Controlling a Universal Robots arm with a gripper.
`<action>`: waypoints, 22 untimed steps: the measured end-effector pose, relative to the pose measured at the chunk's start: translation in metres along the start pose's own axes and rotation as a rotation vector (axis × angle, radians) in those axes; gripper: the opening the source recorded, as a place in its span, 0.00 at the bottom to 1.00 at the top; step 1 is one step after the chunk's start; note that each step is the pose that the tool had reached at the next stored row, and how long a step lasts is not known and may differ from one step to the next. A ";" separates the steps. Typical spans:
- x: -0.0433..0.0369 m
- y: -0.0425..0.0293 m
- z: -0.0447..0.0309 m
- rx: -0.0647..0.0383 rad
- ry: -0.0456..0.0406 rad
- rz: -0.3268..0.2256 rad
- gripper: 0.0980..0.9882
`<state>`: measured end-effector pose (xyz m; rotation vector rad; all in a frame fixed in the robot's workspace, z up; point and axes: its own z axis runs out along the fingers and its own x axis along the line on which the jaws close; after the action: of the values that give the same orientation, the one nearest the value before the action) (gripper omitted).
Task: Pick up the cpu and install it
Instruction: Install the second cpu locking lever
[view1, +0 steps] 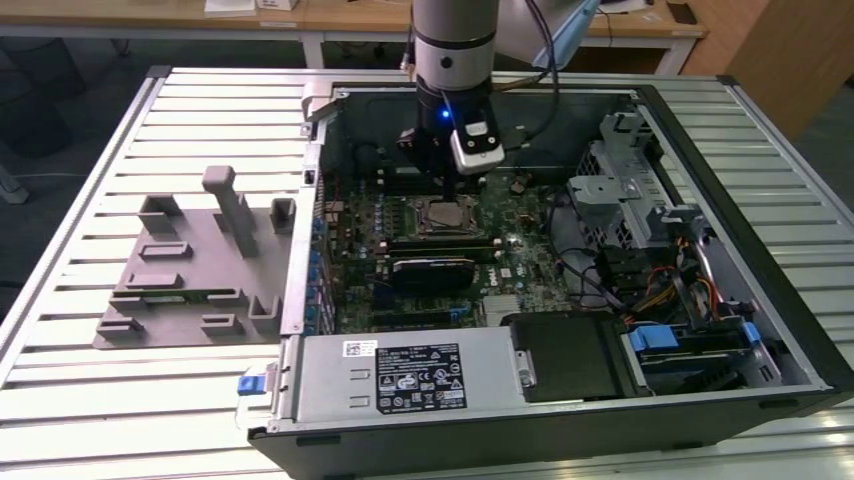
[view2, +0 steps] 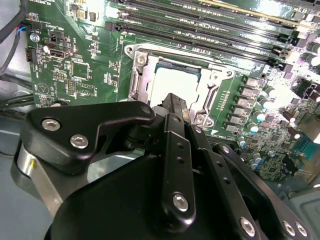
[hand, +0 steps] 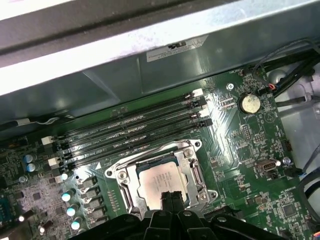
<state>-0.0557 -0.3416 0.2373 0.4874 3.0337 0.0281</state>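
Note:
The cpu (view1: 441, 213) is a silver-topped square chip lying flat inside the metal socket frame (hand: 122, 175) of the green motherboard (view1: 514, 270). Both wrist views show it, the cpu (hand: 159, 181) just beyond my fingertips and the cpu (view2: 170, 82) part hidden by them. My gripper (view1: 427, 188) hangs straight over the socket, a little above the chip. Its black fingers (hand: 172, 199) are pressed together with nothing between them. The gripper (view2: 175, 102) covers the chip's near edge.
The motherboard lies in an open computer case (view1: 694, 110) on a slatted table. Black memory slots (hand: 130, 132) run beside the socket. A power supply (view1: 400, 375) and drive cage (view1: 627, 190) flank it. A grey fixture (view1: 194, 270) stands at the exterior view's left.

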 end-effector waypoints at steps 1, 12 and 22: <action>-0.0001 0.0001 -0.0012 0.000 -0.0001 0.000 0.01; -0.0022 -0.0069 -0.0058 0.001 -0.0005 0.000 0.01; -0.0081 -0.0277 -0.0054 0.001 -0.0005 0.000 0.01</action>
<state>-0.0570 -0.3705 0.2425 0.4868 3.0335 0.0263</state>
